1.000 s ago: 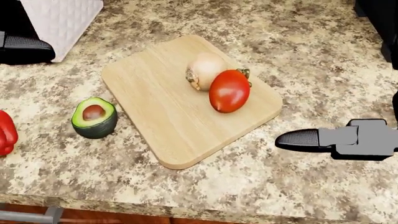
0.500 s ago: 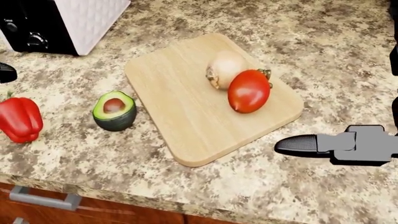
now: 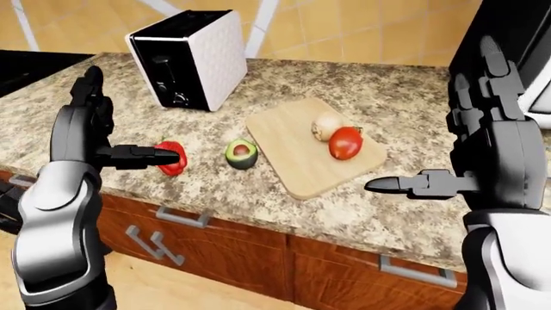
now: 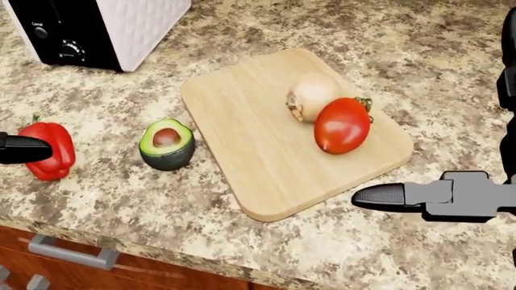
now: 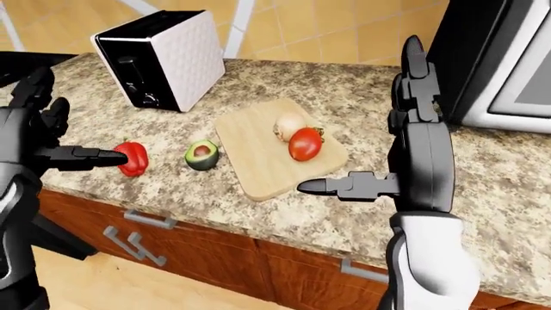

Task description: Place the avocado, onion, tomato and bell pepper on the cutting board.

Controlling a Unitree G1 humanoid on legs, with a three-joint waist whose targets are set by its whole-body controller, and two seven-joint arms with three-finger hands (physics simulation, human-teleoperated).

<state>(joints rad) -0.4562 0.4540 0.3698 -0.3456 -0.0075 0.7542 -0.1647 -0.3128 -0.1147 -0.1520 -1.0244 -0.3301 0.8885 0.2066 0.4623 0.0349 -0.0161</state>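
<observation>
A wooden cutting board [image 4: 242,127] lies on the granite counter. On its right part sit the pale onion [image 4: 310,95] and the red tomato [image 4: 342,125], touching each other. The halved avocado [image 4: 167,144] stands on the counter just left of the board. Further left lies the red bell pepper [image 4: 50,151]. My left hand [image 3: 105,132] is open, its fingers raised and its thumb [image 4: 22,148] pointing at the pepper's left side. My right hand [image 5: 403,123] is open and empty, held upright to the right of the board and nearer the counter's edge, thumb [image 4: 387,196] pointing left.
A white and black toaster [image 4: 97,27] stands at the upper left of the head view. A microwave [image 5: 508,64] is at the right. Below the counter edge are wooden drawers with metal handles [image 3: 176,217]. A dark stove top [image 3: 30,64] lies at far left.
The camera has swung left, so the board and produce sit further right in the head view. The pepper and more of the toaster have come into view. My left thumb now appears beside the pepper.
</observation>
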